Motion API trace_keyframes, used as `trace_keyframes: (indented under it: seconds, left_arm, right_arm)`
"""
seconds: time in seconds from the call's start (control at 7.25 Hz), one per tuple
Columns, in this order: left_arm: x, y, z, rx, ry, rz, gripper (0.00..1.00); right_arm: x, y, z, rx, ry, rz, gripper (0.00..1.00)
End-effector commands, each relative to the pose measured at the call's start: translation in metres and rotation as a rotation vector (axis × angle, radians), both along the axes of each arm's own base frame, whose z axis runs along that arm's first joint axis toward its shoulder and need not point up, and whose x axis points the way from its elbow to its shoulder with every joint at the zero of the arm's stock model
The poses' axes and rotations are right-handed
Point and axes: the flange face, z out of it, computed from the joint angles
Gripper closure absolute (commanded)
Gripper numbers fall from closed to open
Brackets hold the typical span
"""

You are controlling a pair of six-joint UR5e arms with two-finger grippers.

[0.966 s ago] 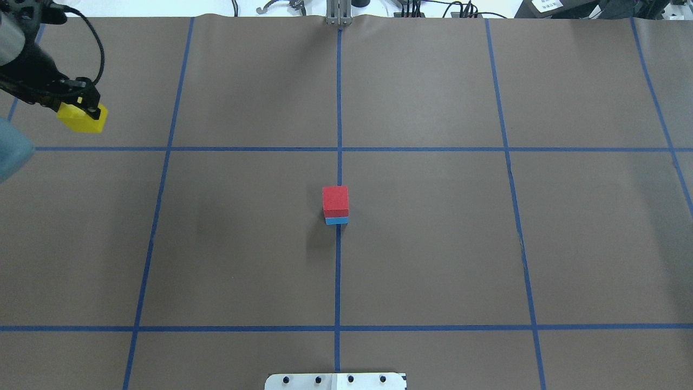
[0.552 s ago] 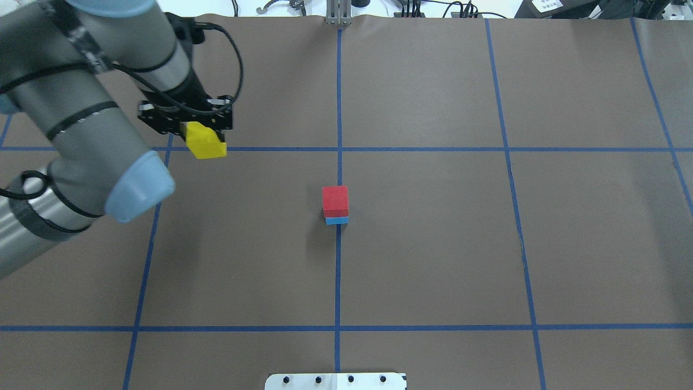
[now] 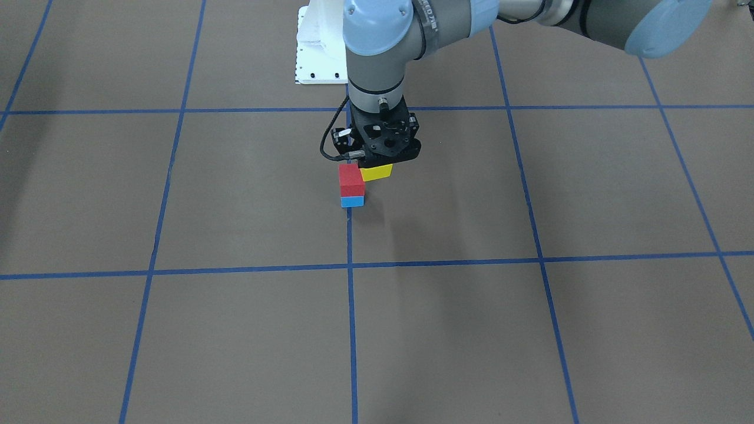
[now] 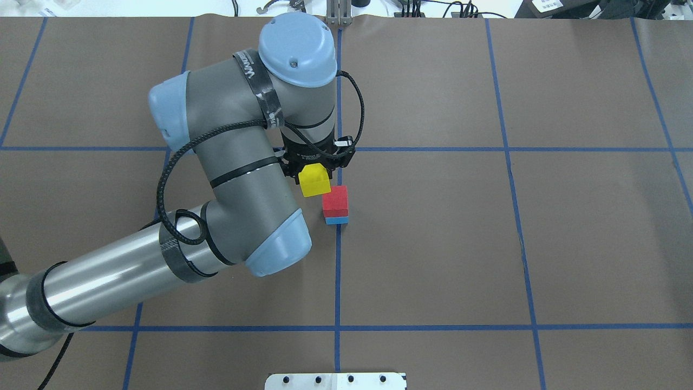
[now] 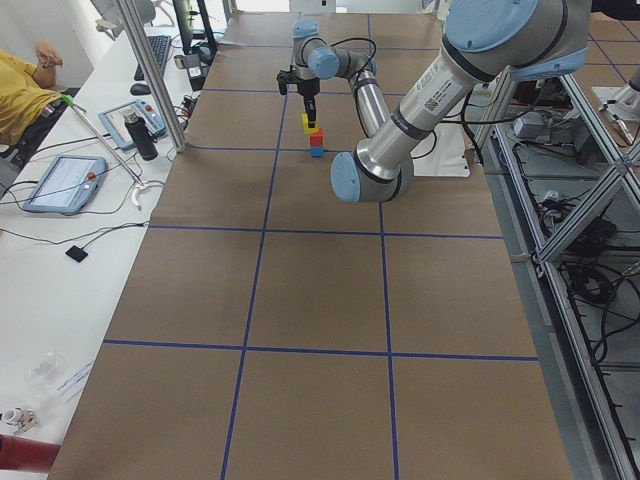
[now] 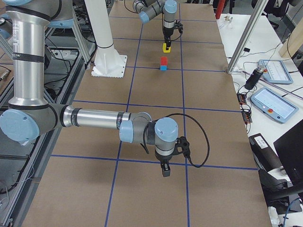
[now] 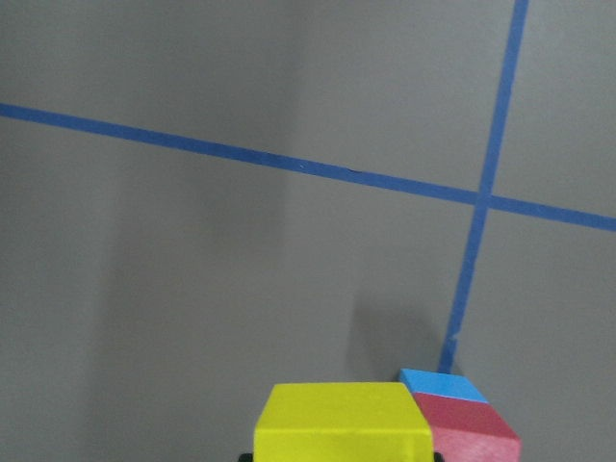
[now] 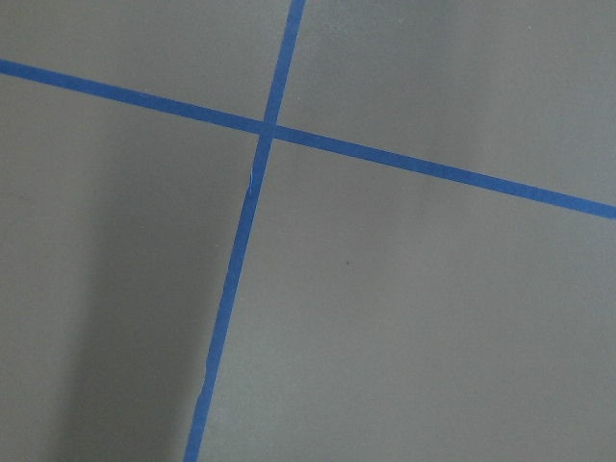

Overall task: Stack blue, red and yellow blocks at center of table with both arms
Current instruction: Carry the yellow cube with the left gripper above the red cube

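Note:
A red block [image 4: 335, 199] sits on a blue block [image 4: 336, 220] at the table's centre, on a blue tape line. My left gripper [image 4: 314, 174] is shut on a yellow block [image 4: 315, 181] and holds it in the air just left of the stack and a little behind it, a few centimetres above the red block's top [image 3: 351, 179]. The left wrist view shows the yellow block [image 7: 342, 422] at the bottom edge with the stack [image 7: 467, 435] to its right. My right gripper [image 6: 164, 171] hangs over the table far to the right; I cannot tell whether it is open or shut.
Brown paper with blue tape grid lines [image 4: 338, 271] covers the table. The white robot base plate [image 4: 335, 381] lies at the near edge. A metal post [image 4: 338, 13] stands at the far edge. An operator [image 5: 20, 90] and tablets [image 5: 65, 182] are on the side bench.
My left arm has swept from the table's far left edge to the centre, carrying the yellow block right up beside the red-on-blue stack. The stack has not moved.

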Motion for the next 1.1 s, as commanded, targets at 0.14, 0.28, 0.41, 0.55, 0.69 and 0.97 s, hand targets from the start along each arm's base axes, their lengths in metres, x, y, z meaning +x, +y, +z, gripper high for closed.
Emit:
trace_keyframes:
  seconds: [0.14,0.28,0.41,0.55,0.69,0.97]
  left_arm:
    - [0.036,0.015,0.001,0.036,0.019,0.015,1.00]
    - [0.039,0.014,0.001,0.043,0.030,0.017,1.00]
    - [0.039,0.014,0.001,0.045,0.030,0.020,1.00]
    - [0.038,0.013,0.002,0.048,0.028,0.021,1.00]
    - [0.040,0.014,0.004,0.048,0.023,0.026,1.00]
    - [0.040,0.012,0.006,0.064,0.016,0.025,1.00]
  right_arm:
    - [0.001,0.001,0.000,0.001,0.000,0.002,0.01]
    - [0.003,0.001,0.000,0.001,0.000,0.005,0.01]
    - [0.003,0.001,0.000,0.000,0.000,0.006,0.01]
    - [0.003,0.001,0.000,-0.001,0.000,0.007,0.01]
    - [0.003,0.001,0.000,-0.001,0.000,0.007,0.01]
    - [0.003,0.001,0.000,-0.002,0.000,0.008,0.01]
